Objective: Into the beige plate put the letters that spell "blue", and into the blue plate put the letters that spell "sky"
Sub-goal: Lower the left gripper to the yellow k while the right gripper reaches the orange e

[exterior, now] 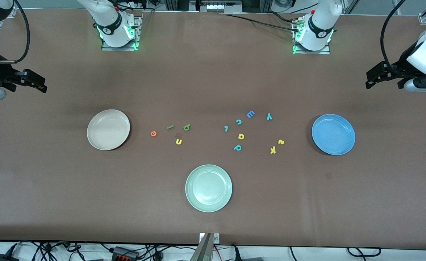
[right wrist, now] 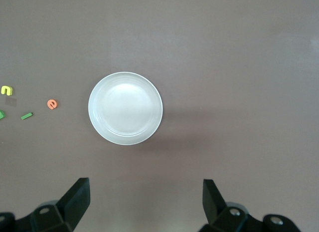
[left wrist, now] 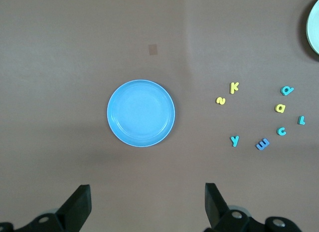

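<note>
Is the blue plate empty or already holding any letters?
Empty. The blue plate shows only its bare blue surface; the yellow s, yellow k and teal y lie on the table beside it.

green plate point(exterior: 208, 188) | blue E point(exterior: 250, 114) | teal c point(exterior: 239, 121) | teal p point(exterior: 237, 147)

Desk point(exterior: 213, 79): plain matte brown, unpatterned; beige plate point(exterior: 108, 129) cream, blue plate point(exterior: 333, 134) bright solid blue, third plate point(exterior: 208, 187) pale green. Small letters: orange e point(exterior: 153, 133), dark-green l point(exterior: 170, 127), green b point(exterior: 187, 127), yellow u point(exterior: 178, 141); yellow s point(exterior: 281, 141), yellow k point(exterior: 272, 150), teal y point(exterior: 269, 116). Others: blue capital E point(exterior: 250, 114), teal c point(exterior: 238, 121), teal p-shape point(exterior: 237, 147), yellow loop letter point(exterior: 241, 136); both grippers black, left gripper point(left wrist: 147, 204), right gripper point(right wrist: 145, 202).
</note>
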### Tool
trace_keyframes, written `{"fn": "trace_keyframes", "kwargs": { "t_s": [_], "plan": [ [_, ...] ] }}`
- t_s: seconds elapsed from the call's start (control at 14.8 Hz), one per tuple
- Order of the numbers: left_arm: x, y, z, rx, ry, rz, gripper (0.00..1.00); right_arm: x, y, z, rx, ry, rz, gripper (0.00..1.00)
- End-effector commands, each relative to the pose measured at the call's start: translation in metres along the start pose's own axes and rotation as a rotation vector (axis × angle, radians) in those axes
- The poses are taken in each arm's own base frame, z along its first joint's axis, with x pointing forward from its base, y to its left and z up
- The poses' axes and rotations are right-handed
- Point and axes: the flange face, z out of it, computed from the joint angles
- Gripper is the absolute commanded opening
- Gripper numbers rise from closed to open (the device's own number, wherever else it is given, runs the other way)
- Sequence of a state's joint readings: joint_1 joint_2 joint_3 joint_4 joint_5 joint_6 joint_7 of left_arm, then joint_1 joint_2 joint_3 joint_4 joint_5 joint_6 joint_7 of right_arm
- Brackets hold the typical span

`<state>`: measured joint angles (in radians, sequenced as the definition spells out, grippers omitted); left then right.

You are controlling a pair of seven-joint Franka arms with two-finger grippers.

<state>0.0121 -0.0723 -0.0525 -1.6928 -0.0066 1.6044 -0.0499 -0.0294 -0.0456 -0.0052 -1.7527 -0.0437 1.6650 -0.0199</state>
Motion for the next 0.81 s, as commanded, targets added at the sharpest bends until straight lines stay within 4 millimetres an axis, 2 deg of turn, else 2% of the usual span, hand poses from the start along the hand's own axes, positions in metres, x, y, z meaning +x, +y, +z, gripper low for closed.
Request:
{"fn": "trace_keyframes", "kwargs": {
  "t_s": [0.0,0.27,0.4,0.74],
  "plan": [
    [0.0,0.005,-0.007,-0.01,-0.004,0.029,1.0,-0.008,0.004,-0.004,-0.008,0.006,0.008,1.0],
    [0.0,0.006,-0.007,-0.01,-0.004,0.022,1.0,-0.009,0.004,-0.003,-0.011,-0.004,0.004,1.0],
    [-0.001,0.014,-0.006,-0.013,-0.006,0.028,1.0,-0.008,0.003,0.0,-0.013,-0.009,-0.001,1.0],
    [0.003,0.017,0.008,-0.016,-0.069,0.042,1.0,-0.01,0.004,0.001,-0.008,-0.032,0.002,1.0]
  ]
}}
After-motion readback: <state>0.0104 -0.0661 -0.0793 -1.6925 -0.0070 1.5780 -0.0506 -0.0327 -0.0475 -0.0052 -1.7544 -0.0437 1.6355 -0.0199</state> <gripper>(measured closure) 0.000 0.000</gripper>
